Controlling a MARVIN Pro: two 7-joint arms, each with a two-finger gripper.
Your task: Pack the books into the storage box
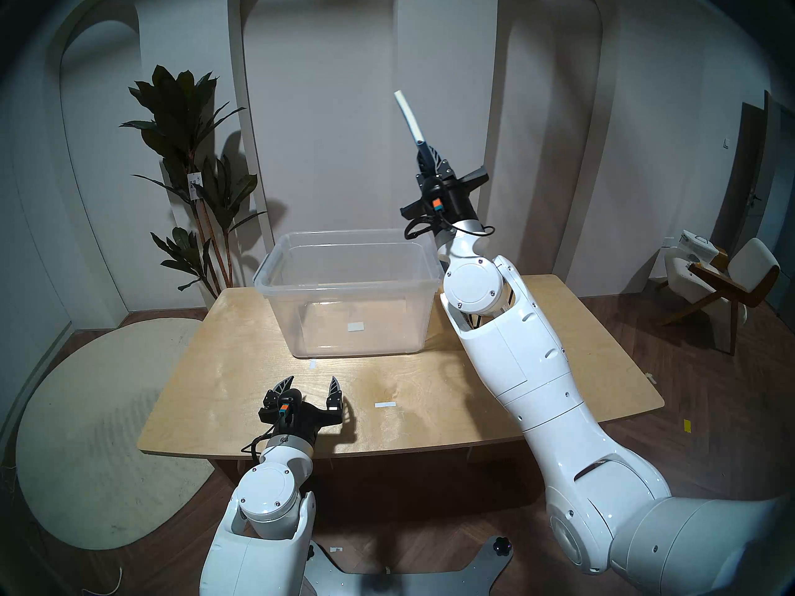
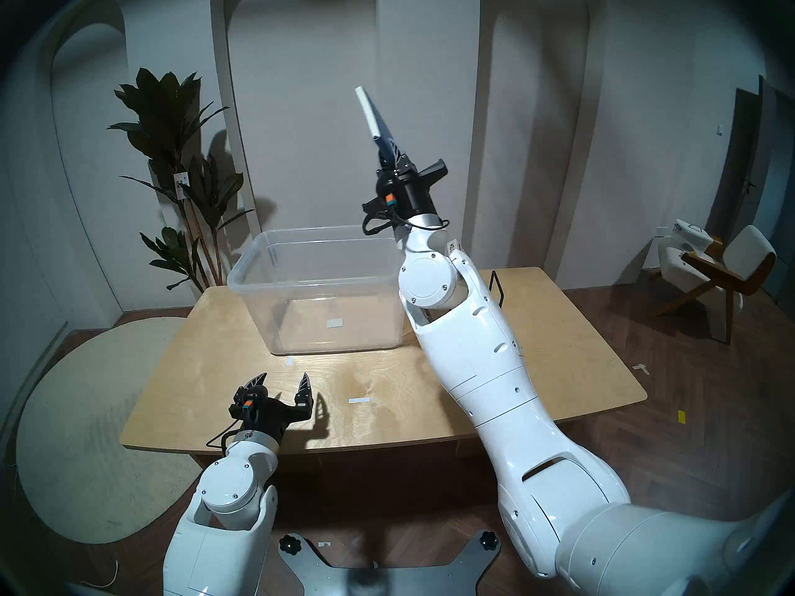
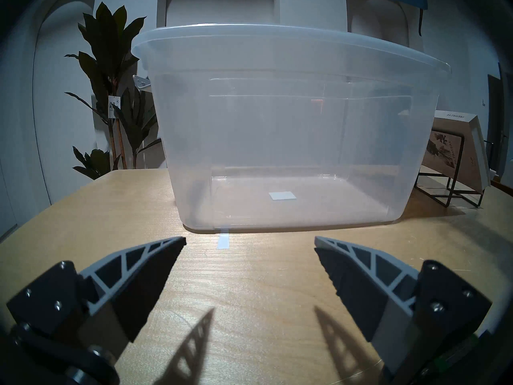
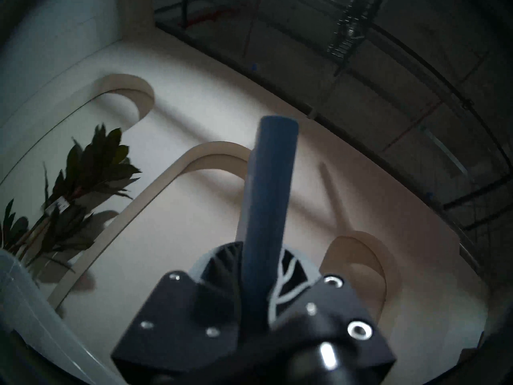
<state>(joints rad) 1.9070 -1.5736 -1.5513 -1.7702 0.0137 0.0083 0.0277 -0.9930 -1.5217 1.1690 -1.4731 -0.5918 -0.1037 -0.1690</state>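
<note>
The clear storage box (image 1: 344,283) stands empty at the table's back middle; it also shows in the head right view (image 2: 301,287), the left wrist view (image 3: 277,34) and the right wrist view (image 4: 22,292). My right gripper (image 1: 426,152) (image 2: 389,152) (image 4: 261,254) is shut on the thin blue book (image 1: 408,113) (image 2: 374,113) (image 4: 269,195) and holds it upright, high above the box's right end. The white book (image 3: 455,153) leans in a black wire rack (image 3: 458,192) right of the box. My left gripper (image 1: 312,382) (image 2: 283,378) (image 3: 249,241) is open and empty over the table's front left.
A tall plant (image 1: 189,165) stands behind the table's left corner. A chair (image 1: 722,281) stands at the far right. White tape marks (image 1: 385,404) lie on the wooden table (image 1: 241,324). A pale rug (image 1: 99,431) lies on the floor at left.
</note>
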